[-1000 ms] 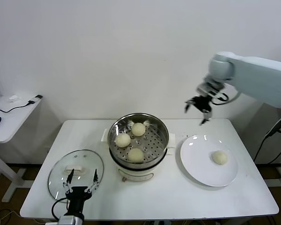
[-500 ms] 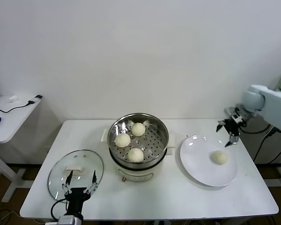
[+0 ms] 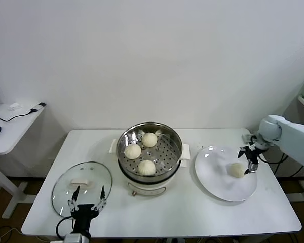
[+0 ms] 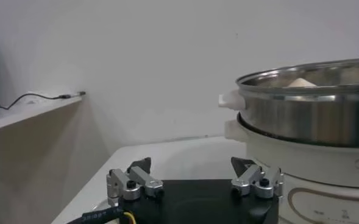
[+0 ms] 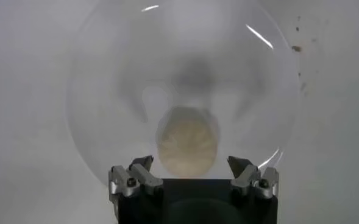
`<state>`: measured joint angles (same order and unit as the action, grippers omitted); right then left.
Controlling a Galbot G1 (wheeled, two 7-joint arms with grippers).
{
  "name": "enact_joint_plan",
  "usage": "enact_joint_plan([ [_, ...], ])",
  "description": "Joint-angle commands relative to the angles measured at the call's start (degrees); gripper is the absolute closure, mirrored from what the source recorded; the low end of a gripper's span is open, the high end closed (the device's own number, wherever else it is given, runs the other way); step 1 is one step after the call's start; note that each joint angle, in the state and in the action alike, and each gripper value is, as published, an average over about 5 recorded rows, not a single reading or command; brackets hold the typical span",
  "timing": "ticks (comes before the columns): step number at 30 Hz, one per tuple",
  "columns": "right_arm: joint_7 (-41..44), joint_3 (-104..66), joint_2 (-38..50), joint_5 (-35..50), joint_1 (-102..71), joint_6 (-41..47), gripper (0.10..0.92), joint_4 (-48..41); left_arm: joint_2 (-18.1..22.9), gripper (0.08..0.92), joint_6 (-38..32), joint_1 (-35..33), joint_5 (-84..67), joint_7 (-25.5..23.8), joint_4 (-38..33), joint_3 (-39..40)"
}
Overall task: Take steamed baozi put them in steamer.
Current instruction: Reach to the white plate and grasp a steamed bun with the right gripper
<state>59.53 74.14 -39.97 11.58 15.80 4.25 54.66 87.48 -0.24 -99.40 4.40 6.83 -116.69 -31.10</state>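
Glass lid (image 3: 82, 183) with a white knob lies flat near the worktop's (image 3: 187, 215) front left corner. Just in front of it, at the front edge, the left claw (image 3: 86, 201) waits with its fingers spread apart and nothing between them. At the middle of the worktop stands the steamer (image 3: 150, 153), a shiny steel pot on a cream base. Three steamed baozi (image 3: 146, 166) already sit on its perforated tray, so most of the job looks done. Toward the right edge lies a white plate (image 3: 213, 179) carrying the last bun (image 3: 236, 170), the one piece of work left. The right claw (image 3: 249, 160) hovers directly over this bun, fingers wide apart and gripping nothing; the right wrist view shows the bun (image 5: 188, 142) centred between the two fingers. A second earlier the right arm was raised high behind the worktop's back right corner; half a second ago it had dropped beside the plate's far rim. The buns, lid and left claw sit as before.
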Motion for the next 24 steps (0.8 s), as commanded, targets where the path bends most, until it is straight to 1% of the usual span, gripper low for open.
enact_joint_plan([
  [1, -2.73, -4.68, -1.23, -1.36, -6.54, 2.02, 0.203, -2.78, -0.19, 0.177, -0.06, -0.19, 0.1, 0.03, -0.07, 0.03],
  [6, -3.45, -5.43, -2.27, -1.28, -6.9, 2.27, 0.203, -3.45, -0.2, 0.177, -0.09, -0.22, 0.09, 0.07, -0.13, 0.05],
  [14, -2.36, -5.13, -2.24, -1.47, -6.08, 2.17, 0.211, -3.22, -0.2, 0.177, -0.1, -0.38, 0.07, 0.13, -0.47, -0.03],
  [17, -1.91, -4.9, -1.83, -1.45, -5.47, 2.16, 0.263, -2.66, -0.14, 0.177, -0.09, -0.33, 0.1, 0.14, -0.52, 0.13],
  [20, -1.42, -4.28, -1.27, -1.25, -4.19, 2.15, 0.355, -1.69, -0.12, 0.177, -0.12, -0.38, 0.15, 0.14, -0.62, 0.27],
  [22, -1.02, -3.38, -0.89, -0.73, -2.38, 2.13, 0.394, -0.79, -0.13, 0.177, -0.13, -0.42, 0.17, 0.14, -0.7, 0.29],
  [24, -0.54, -1.49, -0.52, 0.65, 0.85, 2.12, 0.402, 0.51, -0.15, 0.177, -0.13, -0.44, 0.17, 0.14, -0.77, 0.32],
])
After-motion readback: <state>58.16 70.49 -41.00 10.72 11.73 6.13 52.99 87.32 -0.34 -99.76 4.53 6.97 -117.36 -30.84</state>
